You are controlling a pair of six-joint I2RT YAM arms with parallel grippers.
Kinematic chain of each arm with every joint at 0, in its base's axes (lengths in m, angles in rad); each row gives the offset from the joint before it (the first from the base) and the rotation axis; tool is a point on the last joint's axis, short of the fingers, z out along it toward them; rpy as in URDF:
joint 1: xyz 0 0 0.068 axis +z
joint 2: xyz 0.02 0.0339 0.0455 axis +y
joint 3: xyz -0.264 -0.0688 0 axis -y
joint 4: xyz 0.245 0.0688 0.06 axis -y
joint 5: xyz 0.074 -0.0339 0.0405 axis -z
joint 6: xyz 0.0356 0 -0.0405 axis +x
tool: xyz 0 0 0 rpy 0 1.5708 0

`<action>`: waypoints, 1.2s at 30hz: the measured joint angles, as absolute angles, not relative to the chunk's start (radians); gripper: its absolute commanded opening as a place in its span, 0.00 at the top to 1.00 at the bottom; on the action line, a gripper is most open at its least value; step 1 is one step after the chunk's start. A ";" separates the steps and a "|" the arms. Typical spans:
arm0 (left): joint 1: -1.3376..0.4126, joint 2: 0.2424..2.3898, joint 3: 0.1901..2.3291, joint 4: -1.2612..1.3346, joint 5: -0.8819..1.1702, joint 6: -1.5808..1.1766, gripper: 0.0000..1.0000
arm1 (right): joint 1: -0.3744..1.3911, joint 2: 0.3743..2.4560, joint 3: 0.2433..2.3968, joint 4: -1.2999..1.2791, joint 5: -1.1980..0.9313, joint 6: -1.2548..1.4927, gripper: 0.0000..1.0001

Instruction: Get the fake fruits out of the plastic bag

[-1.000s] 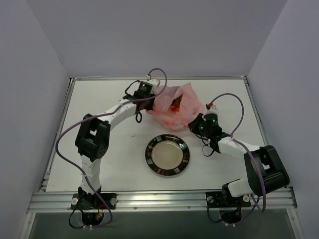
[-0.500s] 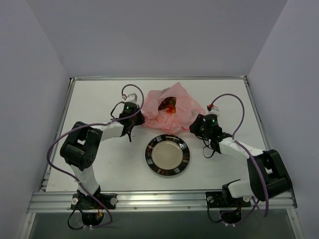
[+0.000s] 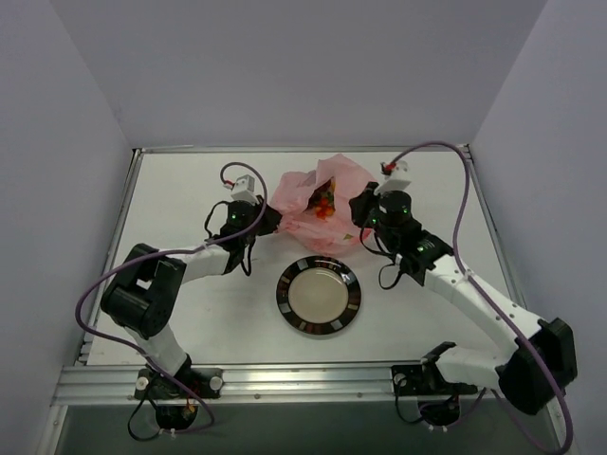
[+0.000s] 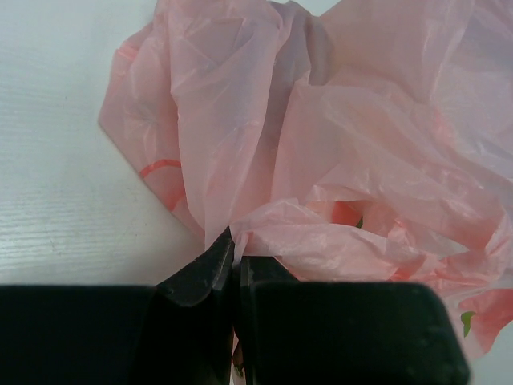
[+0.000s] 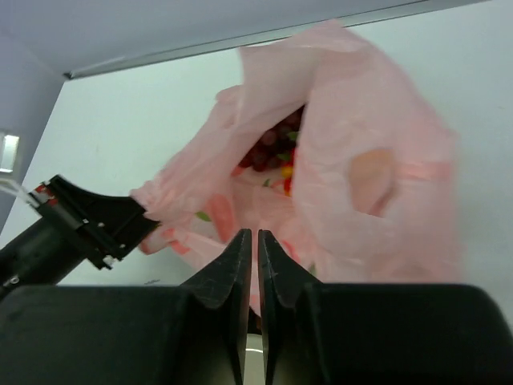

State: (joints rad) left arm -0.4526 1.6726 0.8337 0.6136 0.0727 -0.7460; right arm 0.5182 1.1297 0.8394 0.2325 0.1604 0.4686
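The pink plastic bag (image 3: pixel 334 180) lies at the back middle of the table, its mouth gaping upward. Red-orange and dark fake fruits (image 3: pixel 324 201) show inside it; in the right wrist view dark grapes and yellow-red pieces (image 5: pixel 276 152) sit in the opening of the plastic bag (image 5: pixel 369 168). My left gripper (image 3: pixel 272 220) is shut on the bag's left edge, with pink film (image 4: pixel 321 144) pinched at its tips (image 4: pixel 232 241). My right gripper (image 3: pixel 361 206) hovers at the bag's right side. Its fingers (image 5: pixel 255 237) stand almost together with nothing seen pinched between them.
A round dark-rimmed plate (image 3: pixel 319 319) lies in front of the bag, between the two arms. The left gripper (image 5: pixel 96 224) shows at the left of the right wrist view. A raised rim borders the table at the back (image 3: pixel 303 148).
My left gripper pulled the bag's left edge leftward and nearer, and the mouth spread open. My right gripper left the bag's near right corner and rose farther back beside the bag.
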 measured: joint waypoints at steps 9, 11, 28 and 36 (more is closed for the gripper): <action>-0.456 1.688 0.773 0.697 0.093 -0.747 0.98 | 0.598 1.574 1.073 0.243 0.121 0.396 1.00; -0.456 1.690 0.766 0.717 0.105 -0.746 0.98 | 0.583 1.671 1.090 0.247 0.123 0.391 1.00; -0.461 1.721 0.724 0.776 0.183 -0.725 0.98 | 0.466 1.666 0.968 0.288 0.190 0.400 0.55; -0.501 1.726 0.723 0.775 0.167 -0.695 0.98 | 0.516 1.711 1.045 0.355 0.120 0.373 0.36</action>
State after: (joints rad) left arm -0.5011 1.7256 0.7231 0.7753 0.1665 -0.6949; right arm 0.5156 1.7107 1.0454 0.3553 0.1204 0.3733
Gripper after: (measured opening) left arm 0.026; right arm 0.627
